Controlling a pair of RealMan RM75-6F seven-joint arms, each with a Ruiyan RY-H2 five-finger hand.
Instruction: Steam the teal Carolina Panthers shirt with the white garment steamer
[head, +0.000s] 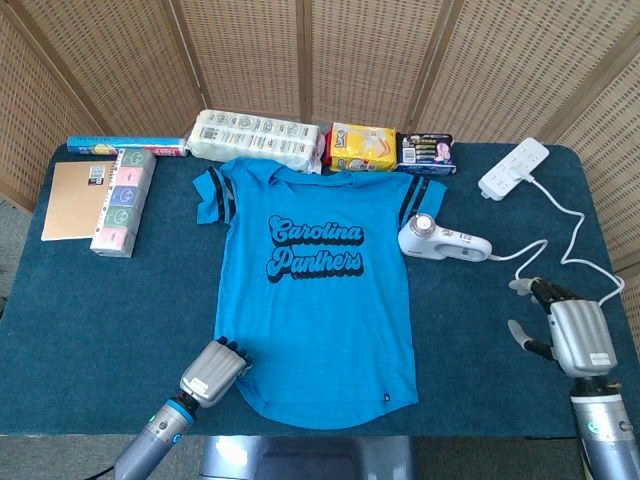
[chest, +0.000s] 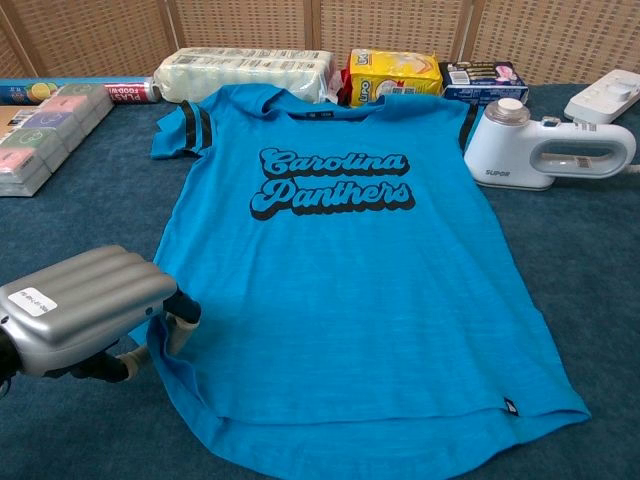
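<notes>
Teal short-sleeved shirt (head: 317, 290) printed "Carolina Panthers" lies flat at the centre of the dark blue carpeted worktop (head: 90, 310), its near-left hem corner pinched and puckered in the curled fingers of the left hand (chest: 85, 312). White handheld garment steamer (head: 441, 240) lies on its side just right of the shirt's right sleeve, its white cord (head: 570, 255) running to a white power strip (head: 514, 167) at the far right. Right hand (head: 567, 330) hovers over the near-right worktop, fingers apart and holding nothing, well apart from the steamer.

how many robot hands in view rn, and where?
2. The left hand grips the teal shirt at its lower left hem; the right hand hangs over the table near the white cable.
</notes>
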